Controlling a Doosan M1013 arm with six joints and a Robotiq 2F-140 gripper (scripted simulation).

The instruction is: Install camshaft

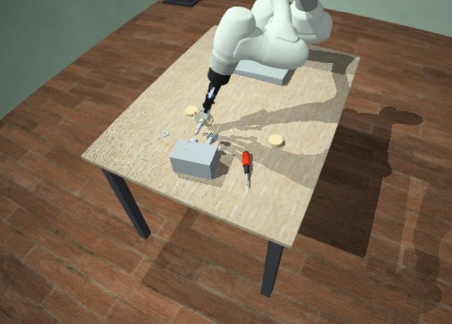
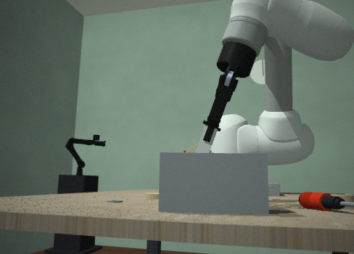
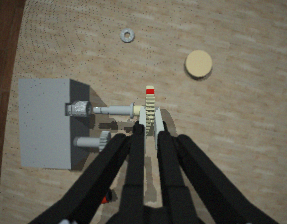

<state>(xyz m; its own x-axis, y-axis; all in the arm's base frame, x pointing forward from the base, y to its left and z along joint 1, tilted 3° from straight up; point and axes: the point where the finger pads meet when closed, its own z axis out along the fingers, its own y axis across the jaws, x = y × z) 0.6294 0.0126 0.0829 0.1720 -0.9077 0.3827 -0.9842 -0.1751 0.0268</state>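
The grey engine case (image 1: 194,158) stands upright on the table; it also shows in the wrist view (image 3: 44,122) and fills the front of the exterior view (image 2: 213,182). The small crank gear (image 3: 103,142) juts from its front face, beside the open bearing (image 3: 79,108). My gripper (image 3: 149,115) is shut on the camshaft's big gear (image 3: 151,107), which has a red mark (image 3: 150,91) on its rim. The camshaft's shaft (image 3: 113,109) points at the bearing, its tip just at the opening. In the top view the gripper (image 1: 205,111) holds the gear (image 1: 204,118) behind the case.
A small washer (image 3: 127,35) and a tan disc (image 3: 198,64) lie on the table beyond the camshaft. A second tan disc (image 1: 276,141) and a red-handled screwdriver (image 1: 246,163) lie to the case's right. The arm's grey base plate (image 1: 261,70) sits at the table's far side.
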